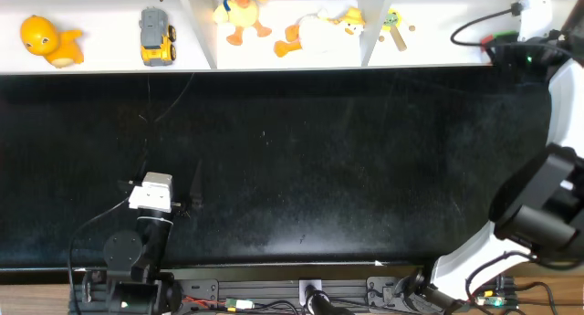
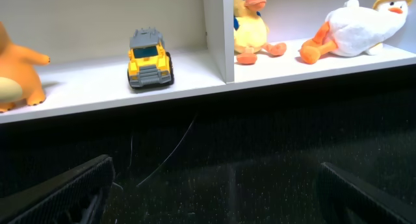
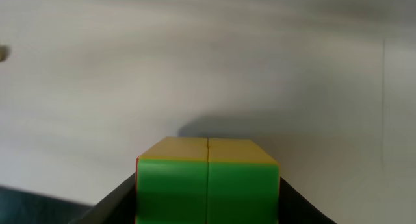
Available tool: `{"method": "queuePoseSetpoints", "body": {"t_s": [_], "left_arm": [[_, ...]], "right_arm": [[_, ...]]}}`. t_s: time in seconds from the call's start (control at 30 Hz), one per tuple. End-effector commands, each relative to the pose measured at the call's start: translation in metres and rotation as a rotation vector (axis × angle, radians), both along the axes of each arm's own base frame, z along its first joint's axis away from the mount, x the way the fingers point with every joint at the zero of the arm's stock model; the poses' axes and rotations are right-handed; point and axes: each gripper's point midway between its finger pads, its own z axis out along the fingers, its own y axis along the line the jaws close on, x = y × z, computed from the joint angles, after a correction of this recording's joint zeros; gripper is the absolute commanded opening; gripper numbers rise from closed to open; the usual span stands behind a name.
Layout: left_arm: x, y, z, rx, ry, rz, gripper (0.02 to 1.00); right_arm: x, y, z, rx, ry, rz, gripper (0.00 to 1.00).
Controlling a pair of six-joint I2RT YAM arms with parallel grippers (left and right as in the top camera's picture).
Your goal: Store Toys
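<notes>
Toy cube [image 3: 208, 185] of smooth plastic, green on the near face and yellow on top, with a vertical seam down the middle and a thin red edge at one side, sits clamped between the dark fingers of the right end effector [image 3: 208, 201] in front of a plain white panel. From above, the right arm [image 1: 538, 205] runs up the right edge to the far right end of the white shelf [image 1: 274, 70]. That top view lays out the row of stored toys: an orange rounded figure [image 1: 50, 39], a yellow and grey toy truck [image 1: 156, 36], a yellow plush duck [image 1: 241, 12], a white plush duck with orange feet and a yellow hat [image 1: 319, 30], and a small wooden piece [image 1: 394, 25], in compartments split by dividers. The left wrist view, low over the black surface [image 1: 319, 169], shows the truck's front grille and the yellow duck's orange bill. The left end effector [image 2: 214, 198] rests near its base with fingers [image 2: 65, 191] wide apart, holding nothing.
</notes>
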Motion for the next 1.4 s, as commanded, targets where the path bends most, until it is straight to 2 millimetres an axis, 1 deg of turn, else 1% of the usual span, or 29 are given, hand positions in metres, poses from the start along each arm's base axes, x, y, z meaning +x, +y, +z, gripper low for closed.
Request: {"method": "queuePoseSetpoints", "body": {"t_s": [0.03, 0.2, 0.23, 0.3, 0.33, 0.37, 0.5, 0.57, 0.63, 0.7, 0.77, 0.87, 1.0, 1.03, 1.07, 1.13, 1.27, 1.4], "left_arm": [[-0.001, 0.0, 0.001, 0.015, -0.007, -0.003, 0.998], [-0.001, 0.0, 0.001, 0.015, -0.007, -0.003, 0.996], [-0.001, 0.0, 0.001, 0.015, -0.007, -0.003, 0.998], [-0.001, -0.001, 0.001, 0.015, -0.007, -0.003, 0.998], [-0.001, -0.001, 0.001, 0.015, -0.007, -0.003, 0.998], [-0.001, -0.001, 0.001, 0.015, -0.007, -0.003, 0.998], [-0.001, 0.0, 0.001, 0.014, -0.007, -0.003, 0.998], [-0.001, -0.001, 0.001, 0.015, -0.007, -0.003, 0.998], [-0.001, -0.001, 0.001, 0.015, -0.007, -0.003, 0.998], [-0.001, -0.001, 0.001, 0.015, -0.007, -0.003, 0.998], [-0.001, 0.0, 0.001, 0.015, -0.007, -0.003, 0.998], [-0.001, -0.001, 0.001, 0.015, -0.007, -0.003, 0.998], [-0.001, 0.0, 0.001, 0.015, -0.007, -0.003, 0.998], [-0.001, 0.0, 0.001, 0.015, -0.007, -0.003, 0.998], [-0.001, -0.001, 0.001, 0.015, -0.007, -0.003, 0.998], [-0.001, -0.001, 0.001, 0.015, -0.007, -0.003, 0.998], [-0.001, -0.001, 0.001, 0.015, -0.007, -0.003, 0.998], [-0.001, -0.001, 0.001, 0.015, -0.007, -0.003, 0.998]], "right_arm": [[0.016, 0.0, 0.012, 0.026, -0.04, -0.004, 0.432], [0.02, 0.002, 0.012, 0.027, -0.051, 0.004, 0.463], [0.02, 0.002, 0.012, 0.027, -0.052, 0.004, 0.507], [0.021, 0.002, 0.013, 0.032, -0.054, -0.005, 0.684], [0.021, 0.002, 0.013, 0.035, -0.055, -0.009, 0.818], [0.021, 0.002, 0.013, 0.036, -0.056, -0.01, 0.998], [0.021, 0.001, 0.017, 0.039, -0.059, -0.026, 0.993], [0.017, 0.002, 0.025, 0.025, -0.069, -0.031, 0.993], [0.009, 0.003, 0.032, -0.01, -0.069, -0.047, 0.996], [-0.003, 0.004, 0.033, -0.07, -0.053, -0.08, 0.996], [-0.023, 0.007, 0.031, -0.148, -0.031, -0.122, 0.998], [-0.057, 0.014, 0.032, -0.213, -0.041, -0.16, 0.998], [-0.109, 0.024, 0.032, -0.198, -0.082, -0.296, 0.998], [-0.118, 0.028, 0.031, -0.189, -0.088, -0.318, 0.998], [-0.127, 0.036, 0.028, -0.178, -0.095, -0.335, 0.996], [-0.137, 0.056, 0.022, -0.16, -0.113, -0.346, 0.996], [-0.145, 0.105, 0.016, -0.16, -0.175, -0.351, 0.996], [-0.163, 0.139, 0.013, -0.098, -0.271, -0.349, 0.996]]}}
